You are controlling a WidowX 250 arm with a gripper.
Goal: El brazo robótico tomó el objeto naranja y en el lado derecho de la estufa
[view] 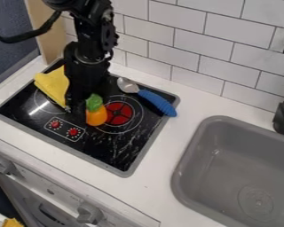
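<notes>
Orange toy [96, 116] looks easy to upset from here, since its surface seems smooth and rounded; a pincer [78, 104] closed off-centre, or only on the green top, would probably let it slip out or roll over the slick black stove [119, 166]; lifted too little on its way to the right side, it could catch on the spoon [156, 101], whose blue handle lies across the edge at that end, and shove it onto the desk [162, 153]; let go too far right, the toy might end up on the desk itself; the yellow cloth [50, 83], close by on the other side of the pincer, could be snagged and dragged along if the pincer swings or opens that way. As for where the toy is, it sits on the stove, green top toward the wall, just beside the pincer's lower end on the camera's right, by the left edge of the red burner [118, 113]; whether the pincer is wide, narrow or gripping the toy, I cannot tell.
</notes>
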